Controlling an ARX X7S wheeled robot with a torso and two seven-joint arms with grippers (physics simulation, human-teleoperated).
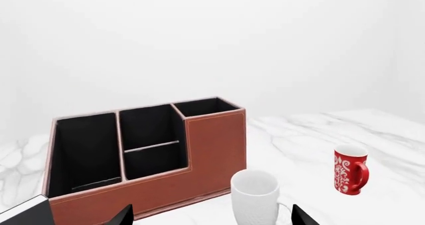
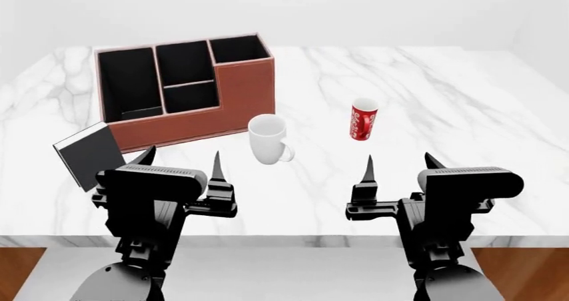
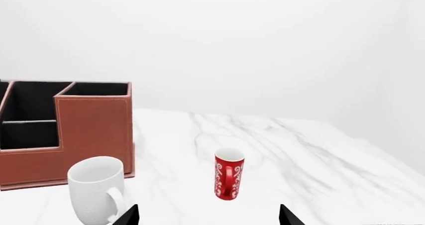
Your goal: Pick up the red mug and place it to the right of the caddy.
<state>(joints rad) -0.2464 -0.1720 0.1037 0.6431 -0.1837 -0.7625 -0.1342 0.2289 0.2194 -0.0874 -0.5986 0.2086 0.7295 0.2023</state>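
Four items on the tabletop (image 2: 444, 81): caddy (image 2: 240, 98) at rear left; white mug (image 2: 266, 138) just in front of its taller end; black book (image 2: 89, 154) leaning by its near left corner; red mug (image 2: 363, 119) upright, right of the white mug, apart, unobstructed. Left gripper (image 2: 182, 164) and right gripper (image 2: 398, 164) hover near the front edge, jaws spread wide, empty, touching nothing. Right gripper faces the red mug, judged better placed to take it.

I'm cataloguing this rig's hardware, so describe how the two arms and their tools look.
Both arms are matte black and blocky, each with a rounded rectangular housing on a jointed black column. The left tool and right tool each carry two thin, pointed black fingers. No cables, markings or colour accents are visible. The wrist views show only dark fingertips.
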